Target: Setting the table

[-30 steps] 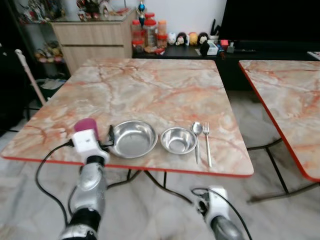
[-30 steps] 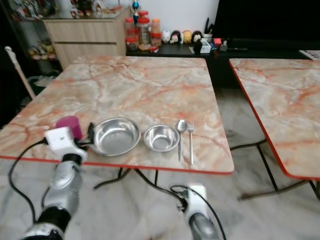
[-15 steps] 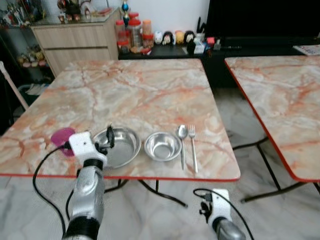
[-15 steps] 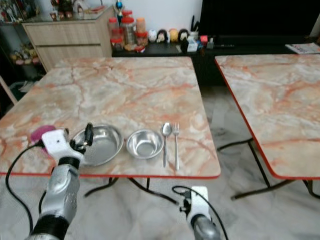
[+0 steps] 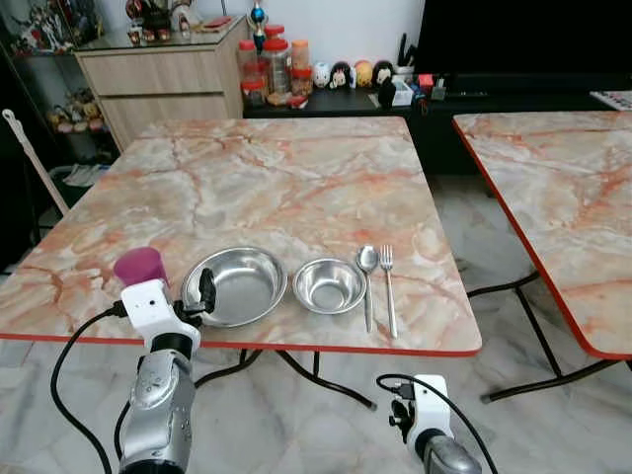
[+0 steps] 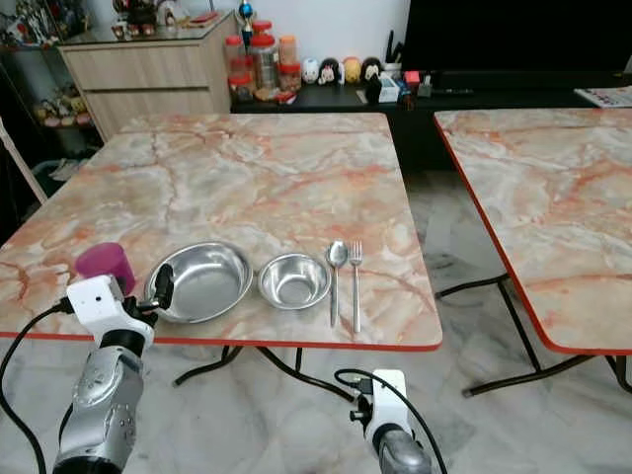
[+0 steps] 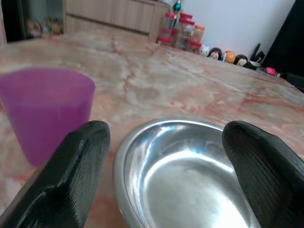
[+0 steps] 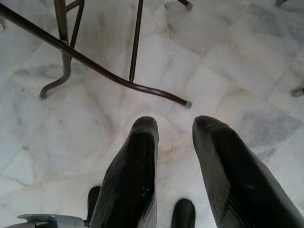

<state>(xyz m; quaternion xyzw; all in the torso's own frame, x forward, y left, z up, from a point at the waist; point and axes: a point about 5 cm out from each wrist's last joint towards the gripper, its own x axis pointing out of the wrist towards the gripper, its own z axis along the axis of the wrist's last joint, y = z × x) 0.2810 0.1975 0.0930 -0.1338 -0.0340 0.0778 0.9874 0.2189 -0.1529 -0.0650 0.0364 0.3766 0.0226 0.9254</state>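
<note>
left gripper (image 7: 164,142) is held at the near table edge, fingers spread wide, aimed at the large steel bowl (image 5: 237,284); nothing is gripped. purple cup (image 5: 139,266) is set just left of that bowl, small bowl (image 5: 330,284), spoon (image 5: 367,267) and fork (image 5: 388,279) lined up to its right. right gripper (image 8: 173,137) is hung low over the floor, fingers slightly parted, empty.

Before me: two bowls (image 5: 234,285) (image 5: 330,285), one cup (image 5: 139,266), one spoon (image 5: 367,281), one fork (image 5: 389,286), two tables (image 5: 296,178) (image 5: 563,197).
</note>
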